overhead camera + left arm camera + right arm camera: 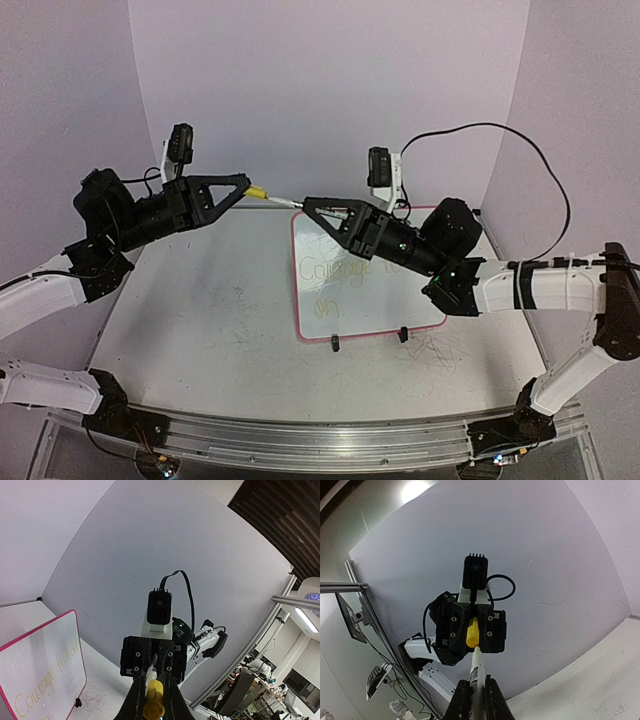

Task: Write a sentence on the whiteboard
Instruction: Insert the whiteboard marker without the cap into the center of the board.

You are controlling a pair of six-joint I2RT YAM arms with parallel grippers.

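The whiteboard (420, 305) stands upright on the table right of centre, with a pink-red rim and two black clip feet. The pale-yellow sentence (328, 270) starts "Courage"; the right arm hides part of it. The board (30, 655) and the sentence (35, 687) also show in the left wrist view. My left gripper (243, 187) is shut on a yellow marker cap (256, 192) (154, 700). My right gripper (310, 205) is shut on the white marker body (285, 201) (476, 667). The grippers face each other above the board's top left corner. The marker tip meets the cap (472, 633).
The grey table (200, 330) carries faint scribble marks. A black cable (530, 150) loops from the right wrist camera along the back right wall. Pale walls close the back and sides. A metal rail (320, 440) runs along the near edge.
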